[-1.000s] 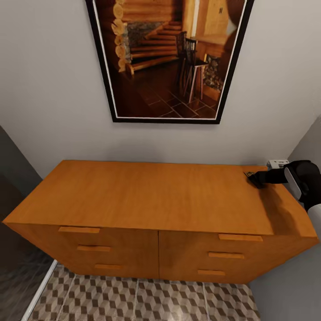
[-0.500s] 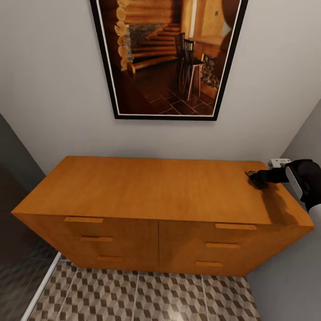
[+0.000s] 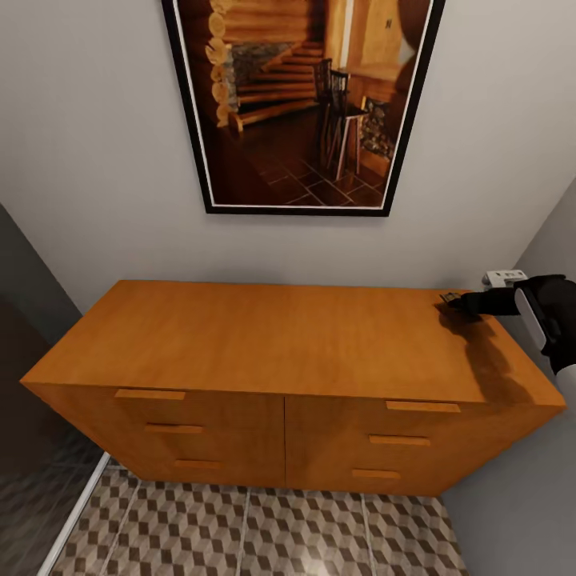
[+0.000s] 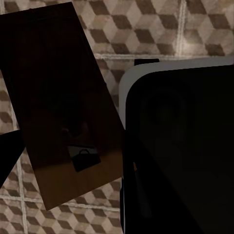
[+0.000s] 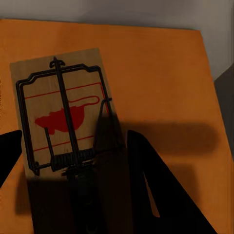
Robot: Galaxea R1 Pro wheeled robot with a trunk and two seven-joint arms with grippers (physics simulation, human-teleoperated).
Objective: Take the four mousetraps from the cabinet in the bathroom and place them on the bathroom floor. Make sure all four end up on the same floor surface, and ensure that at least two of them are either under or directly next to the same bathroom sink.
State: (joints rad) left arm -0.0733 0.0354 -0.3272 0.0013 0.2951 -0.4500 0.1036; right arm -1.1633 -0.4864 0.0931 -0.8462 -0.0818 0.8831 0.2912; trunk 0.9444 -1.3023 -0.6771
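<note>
The mousetrap (image 5: 61, 114) is held above the cabinet (image 3: 288, 344) top, at its far right corner near the wall. Your right gripper (image 3: 462, 302) hovers at that corner, its jaws closed on the trap between the dark fingers (image 5: 151, 195). Your left gripper's jaws: you cannot tell. Below it is patterned bathroom floor (image 4: 146, 24).

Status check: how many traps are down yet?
Done: nothing I can confirm. In hand: the right tool holds one mousetrap above the cabinet top's far right corner. Remaining: carry it away, then set four traps on the bathroom floor, two by the sink.
</note>
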